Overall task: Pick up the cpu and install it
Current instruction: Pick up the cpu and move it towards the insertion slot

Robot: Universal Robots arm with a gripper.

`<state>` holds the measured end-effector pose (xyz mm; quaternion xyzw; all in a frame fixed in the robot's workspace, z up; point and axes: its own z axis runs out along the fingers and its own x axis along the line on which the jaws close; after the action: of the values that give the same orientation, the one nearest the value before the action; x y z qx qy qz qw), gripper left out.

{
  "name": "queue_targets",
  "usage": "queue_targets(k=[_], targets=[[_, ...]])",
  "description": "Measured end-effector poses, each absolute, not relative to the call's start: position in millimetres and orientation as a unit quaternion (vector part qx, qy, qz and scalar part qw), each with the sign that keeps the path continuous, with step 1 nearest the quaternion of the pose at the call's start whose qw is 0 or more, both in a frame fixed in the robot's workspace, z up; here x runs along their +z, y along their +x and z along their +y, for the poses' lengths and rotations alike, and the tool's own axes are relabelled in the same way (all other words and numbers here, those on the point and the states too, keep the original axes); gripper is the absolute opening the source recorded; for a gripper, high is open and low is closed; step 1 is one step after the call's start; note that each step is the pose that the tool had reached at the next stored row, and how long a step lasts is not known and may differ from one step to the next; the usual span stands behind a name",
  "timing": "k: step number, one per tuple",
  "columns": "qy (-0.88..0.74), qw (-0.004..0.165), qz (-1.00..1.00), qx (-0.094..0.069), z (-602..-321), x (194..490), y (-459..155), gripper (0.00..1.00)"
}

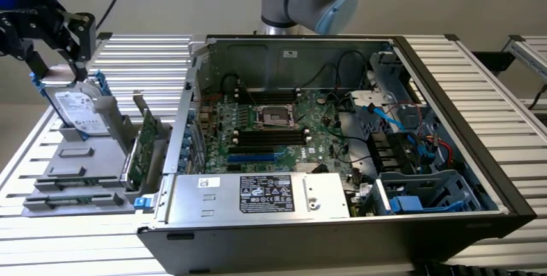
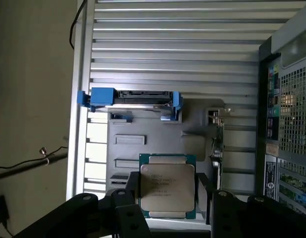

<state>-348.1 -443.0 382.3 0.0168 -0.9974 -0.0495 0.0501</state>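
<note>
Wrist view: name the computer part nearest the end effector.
The cpu, the flat square silver-topped chip, held in the end effector; the blue-bracketed hard drive and the edge-on card stand farther off.

cpu lid: a few lines of dark print, between the fingers; too small to read.
hard drive sticker: white with dark print, just beneath the fingers; illegible.
power supply label: black, white print and round marks, well apart from the fingers; illegible.
case stickers: white, well apart from the fingers; unreadable.
</note>
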Motion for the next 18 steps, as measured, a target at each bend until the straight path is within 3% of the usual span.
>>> queue_targets(k=[18], targets=[[0.030,0.060,-0.997,-0.049,-443.0,392.6,-288.3,0.55]])
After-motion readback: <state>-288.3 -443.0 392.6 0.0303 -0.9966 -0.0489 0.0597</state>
